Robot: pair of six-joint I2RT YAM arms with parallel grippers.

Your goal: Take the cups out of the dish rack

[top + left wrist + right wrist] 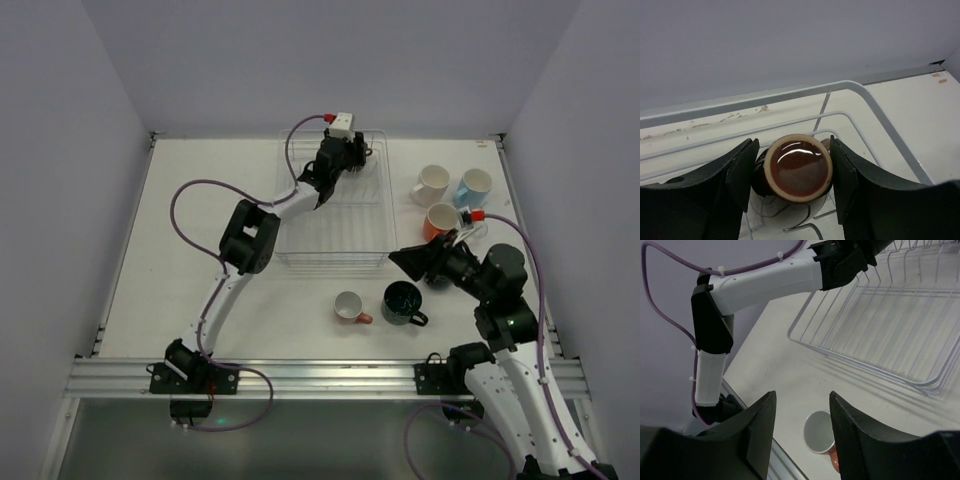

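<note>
The white wire dish rack (pixel 330 215) stands mid-table. My left gripper (pixel 350 157) reaches into its far right corner. In the left wrist view its jaws (pixel 792 150) press on both sides of an upside-down dark brown cup (pixel 798 167) just inside the rack's rim (pixel 790 95). My right gripper (pixel 415 262) is open and empty above the table; in the right wrist view (pixel 802 400) it hangs over the salmon pink cup (pixel 819 432). On the table stand the salmon pink cup (pixel 349 307), dark green (pixel 402 302), orange (pixel 441 221), cream-white (pixel 432 185) and light blue (pixel 474 186) cups.
The left arm (pixel 765 282) stretches over the rack's left side. The rack's near right corner lies close to the right gripper. A metal rail (pixel 320 378) runs along the table's near edge. Walls close in the back and both sides.
</note>
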